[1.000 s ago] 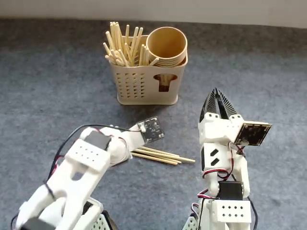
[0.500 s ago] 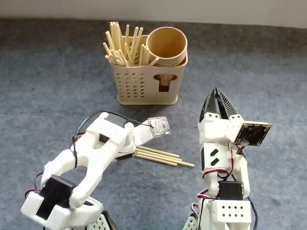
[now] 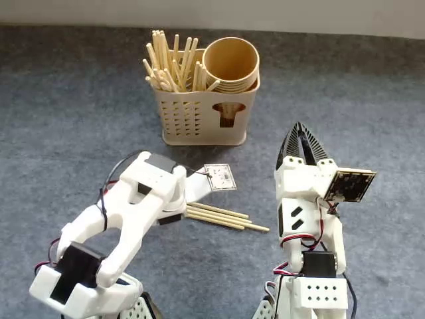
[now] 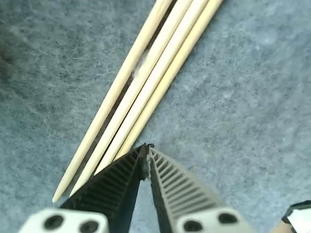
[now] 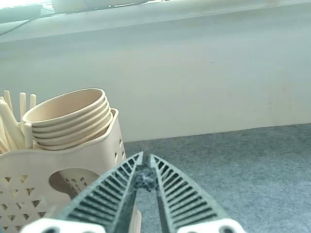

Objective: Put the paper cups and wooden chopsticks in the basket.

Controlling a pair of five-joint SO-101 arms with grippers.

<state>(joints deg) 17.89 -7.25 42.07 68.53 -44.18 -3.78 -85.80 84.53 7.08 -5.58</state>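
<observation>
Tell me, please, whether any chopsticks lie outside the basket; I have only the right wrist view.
Observer: Yes, four loose chopsticks lie flat on the grey table in front of the basket, between the two arms.
Operator: Thank you. Has the other arm got hold of them?
Observer: No. The left pincer is shut just beside their ends, gripping none of them.
</observation>
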